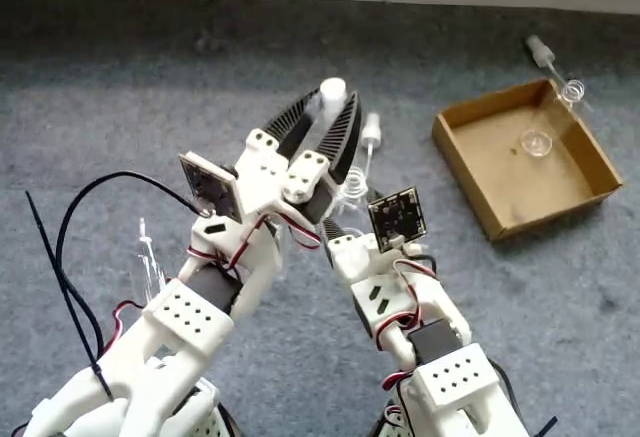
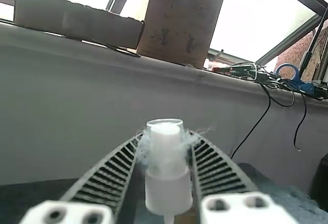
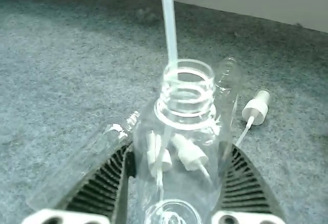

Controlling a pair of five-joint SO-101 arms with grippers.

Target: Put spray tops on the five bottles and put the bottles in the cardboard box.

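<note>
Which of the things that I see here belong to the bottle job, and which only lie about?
For the job: held spray top, held bottle, loose spray top, cardboard box.
Lying about: scissors, tall brown box, low box on the sill.

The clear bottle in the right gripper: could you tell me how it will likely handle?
The clear bottle looks empty, probably light. Its smooth round wall may slip in the right gripper. Laid down, it might roll.

Left gripper [image 2: 167, 141], black ribbed fingers [image 2: 110, 175], clamped on upright white plastic spray top [image 2: 168, 183] with fluff at its cap. Behind, on grey ledge [image 2: 77, 44]: tall brown cardboard carton [image 2: 179, 21], black cables [image 2: 261, 116], blue-handled scissors [image 2: 288, 73].
</note>
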